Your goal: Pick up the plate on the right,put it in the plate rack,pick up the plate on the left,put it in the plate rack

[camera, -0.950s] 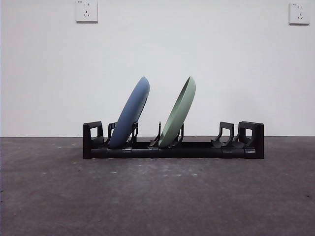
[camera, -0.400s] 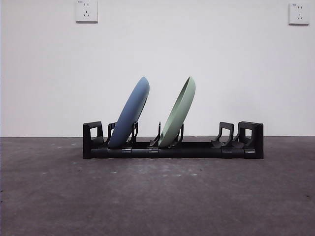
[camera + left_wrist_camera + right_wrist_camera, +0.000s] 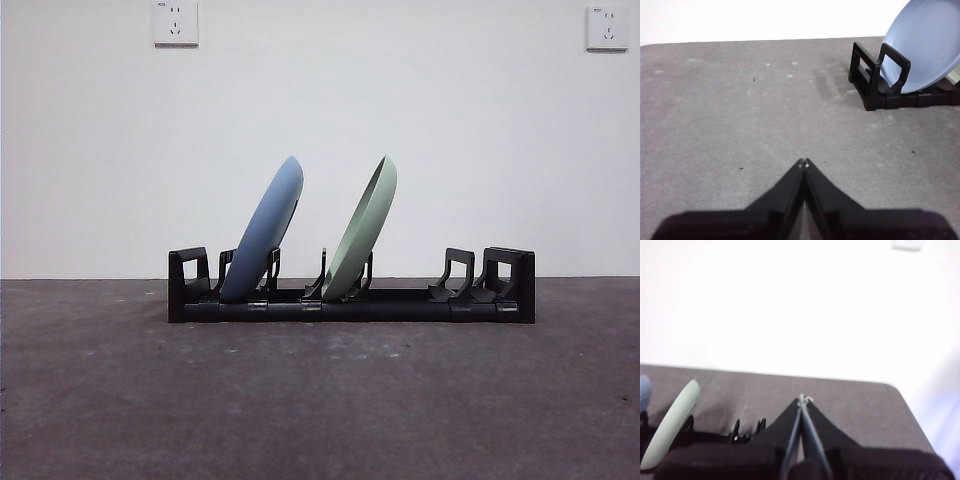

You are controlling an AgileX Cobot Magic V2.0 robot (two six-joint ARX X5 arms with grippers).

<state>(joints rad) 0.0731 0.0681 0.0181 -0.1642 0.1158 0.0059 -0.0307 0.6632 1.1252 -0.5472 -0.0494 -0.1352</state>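
Left gripper (image 3: 803, 163) has its fingers pinched together with nothing in them, hanging over bare grey surface (image 3: 740, 100) off the rack's end. Right gripper (image 3: 802, 400) is the same deal, fingers closed and empty, up beside the rack's other end. Both plates sit in the black plate rack (image 3: 351, 300), leaning the same way: blue plate (image 3: 263, 232) near one end, green plate (image 3: 362, 230) about mid-rack.

left claw (image 3: 803, 163) closed, right claw (image 3: 801, 400) closed
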